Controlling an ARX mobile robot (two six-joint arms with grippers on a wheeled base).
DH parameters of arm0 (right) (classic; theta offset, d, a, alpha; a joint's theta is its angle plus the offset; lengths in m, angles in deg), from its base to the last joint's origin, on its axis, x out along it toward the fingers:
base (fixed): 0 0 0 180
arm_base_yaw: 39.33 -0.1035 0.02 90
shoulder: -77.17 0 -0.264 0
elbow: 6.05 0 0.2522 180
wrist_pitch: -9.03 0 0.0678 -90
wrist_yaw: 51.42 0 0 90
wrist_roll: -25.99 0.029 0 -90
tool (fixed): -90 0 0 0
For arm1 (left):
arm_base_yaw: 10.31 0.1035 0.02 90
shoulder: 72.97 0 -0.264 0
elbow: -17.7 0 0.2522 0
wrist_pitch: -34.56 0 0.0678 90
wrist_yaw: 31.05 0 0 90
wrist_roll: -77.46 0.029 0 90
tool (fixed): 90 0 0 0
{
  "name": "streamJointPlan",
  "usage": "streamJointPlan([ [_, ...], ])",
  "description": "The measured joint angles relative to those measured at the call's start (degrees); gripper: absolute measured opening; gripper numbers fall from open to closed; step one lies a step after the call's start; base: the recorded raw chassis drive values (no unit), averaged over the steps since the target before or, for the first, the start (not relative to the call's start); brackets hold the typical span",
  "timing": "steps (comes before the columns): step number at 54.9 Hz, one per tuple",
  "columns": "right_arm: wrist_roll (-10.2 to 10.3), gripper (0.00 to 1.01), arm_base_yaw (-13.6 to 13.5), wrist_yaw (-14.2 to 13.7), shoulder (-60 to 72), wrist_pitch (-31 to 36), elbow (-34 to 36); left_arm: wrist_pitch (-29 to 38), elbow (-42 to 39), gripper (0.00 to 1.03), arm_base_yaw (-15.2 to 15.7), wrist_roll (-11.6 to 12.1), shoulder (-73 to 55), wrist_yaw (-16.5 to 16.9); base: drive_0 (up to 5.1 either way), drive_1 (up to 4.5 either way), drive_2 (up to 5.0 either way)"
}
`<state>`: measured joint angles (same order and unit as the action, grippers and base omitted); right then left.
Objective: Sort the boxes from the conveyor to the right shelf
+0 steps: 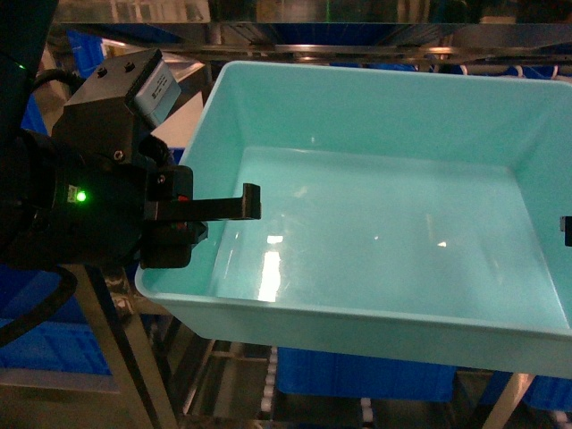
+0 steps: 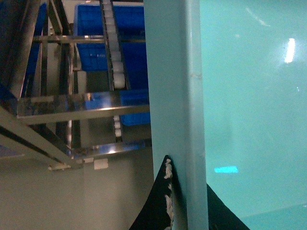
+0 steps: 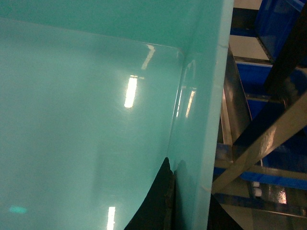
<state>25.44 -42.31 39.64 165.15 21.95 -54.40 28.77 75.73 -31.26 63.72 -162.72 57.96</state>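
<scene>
One light turquoise box (image 1: 384, 232) fills the head view, held up in the air and empty inside. My left gripper (image 1: 207, 217) is shut on its left wall, with one black finger (image 1: 241, 204) reaching inside. The left wrist view shows the box (image 2: 249, 120) wall pinched in that gripper (image 2: 189, 203). My right gripper (image 1: 567, 231) shows only as a sliver at the right wall. In the right wrist view it (image 3: 192, 213) is shut on the box (image 3: 86, 120) wall. The right shelf (image 1: 357, 49) of shiny steel stands just behind the box. The conveyor is out of view.
Dark blue bins (image 1: 357, 375) sit below and behind the box, and show in both wrist views (image 2: 96, 38) (image 3: 278, 28). Steel shelf rails (image 2: 91, 108) and a white roller track (image 2: 115, 72) lie to the left. A slanted steel beam (image 3: 268, 139) runs close by the right wall.
</scene>
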Motion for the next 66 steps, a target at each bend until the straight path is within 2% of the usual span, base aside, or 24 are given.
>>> streamJointPlan([
  [11, 0.0, 0.02, 0.0, 0.0, 0.0, 0.3, -0.1, 0.4, 0.0, 0.02, 0.0, 0.0, 0.0, 0.1, 0.0, 3.62, -3.6],
  [26, 0.0, 0.02, 0.0, 0.1, 0.0, -0.7, -0.1, -0.1, 0.0, 0.02, 0.0, 0.1, 0.0, 0.0, 0.0, 0.0, 0.0],
  [36, 0.5, 0.02, 0.0, 2.0, 2.5, -0.4, -0.1, -1.1, 0.0, 0.02, 0.0, 0.0, -1.2, 0.0, 0.0, 0.0, 0.0],
  [47, -0.6, 0.02, -0.9, 2.3, 6.6, -0.4, -0.2, -2.4, 0.4, 0.02, 0.4, -1.3, -5.7, 1.7, 0.0, 0.0, 0.0],
  [58, -1.9, 0.02, -1.2, 1.9, 15.0, -1.3, -4.9, -1.4, 3.1, 0.02, 1.1, -1.3, -13.9, 3.7, 0.0, 0.0, 0.0],
  [66, -2.7, 0.02, -1.3, 1.4, 20.3, -2.7, -9.8, -2.7, 8.3, 0.02, 1.7, 0.4, -19.8, 4.5, 0.0, 0.0, 0.0],
])
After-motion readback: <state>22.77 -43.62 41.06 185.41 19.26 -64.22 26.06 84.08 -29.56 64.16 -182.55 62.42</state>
